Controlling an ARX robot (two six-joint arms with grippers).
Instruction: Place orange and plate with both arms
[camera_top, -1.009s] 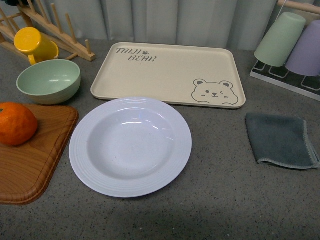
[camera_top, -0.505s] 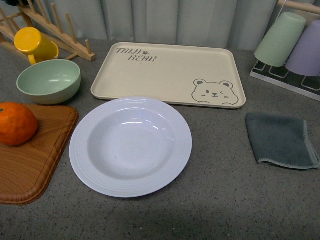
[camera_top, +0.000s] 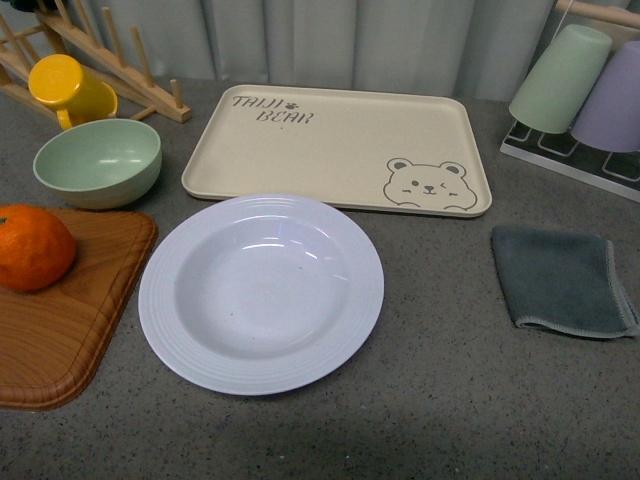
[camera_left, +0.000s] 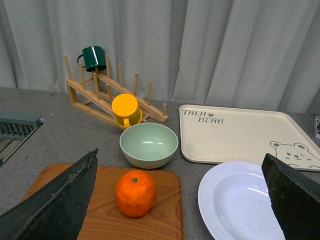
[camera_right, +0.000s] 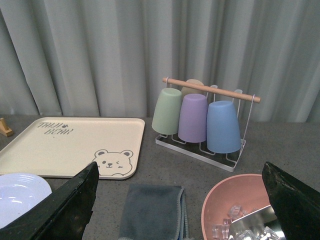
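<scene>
One bright, dimpled orange sits on one wooden board, left of one pale, ridged-rim plate. The left end effector and right end effector both gape open.

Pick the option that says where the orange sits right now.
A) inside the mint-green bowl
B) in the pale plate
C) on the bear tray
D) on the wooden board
D: the orange rests on the wooden board, and the plate beside it holds nothing.
</scene>
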